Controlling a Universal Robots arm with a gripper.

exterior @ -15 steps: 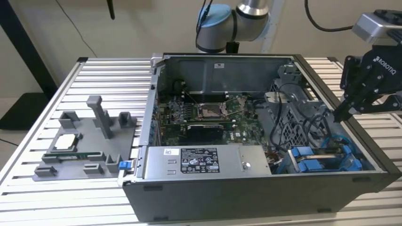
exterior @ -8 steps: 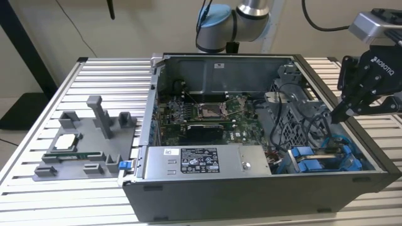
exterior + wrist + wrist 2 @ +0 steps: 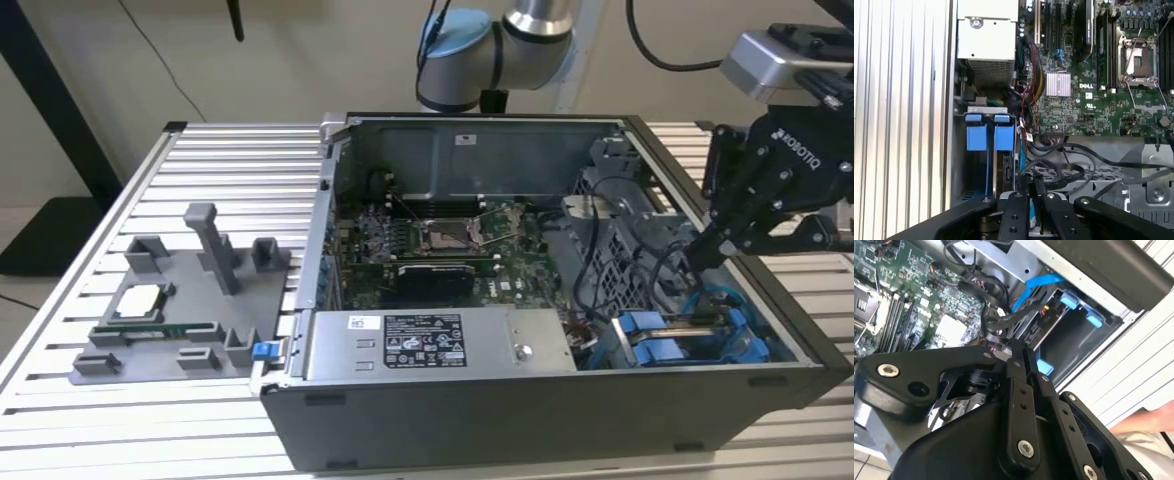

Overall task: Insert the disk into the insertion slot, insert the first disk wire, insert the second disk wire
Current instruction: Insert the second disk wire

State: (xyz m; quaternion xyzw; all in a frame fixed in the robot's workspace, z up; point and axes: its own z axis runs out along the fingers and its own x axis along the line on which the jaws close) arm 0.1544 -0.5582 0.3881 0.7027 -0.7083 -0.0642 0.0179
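Worktop (image 3: 80,420) of ribbed aluminium, carrying, toward the exterior view's left edge, a grey fixture plate (image 3: 187,310) with upright posts and small parts resting on it. Just beside the plate stands the open computer case (image 3: 534,420), its motherboard (image 3: 441,245) lying flat inside and a silver power-supply box (image 3: 427,345) set along the case's near wall. At the case's near corner on the exterior view's right sits the insertion slot (image 3: 694,340), a sheet-metal bay with blue trim; the disk (image 3: 999,170) appears already seated there edge-on, its two blue carrier tabs (image 3: 986,137) showing at the bay mouth in the first wrist view, the long axis running down into the bay. A blue cable (image 3: 1036,285) and black cables (image 3: 1074,160) lie loose between the bay and the motherboard. The gripper (image 3: 705,250) hangs at the case's far-right side, tips lowered into the cable bundle directly above the bay; the disk lies just below and toward the near wall from the tips. In both wrist views the fingers (image 3: 1021,205) stand close together, apparently pinching a cable end, though what they hold cannot be told for certain.
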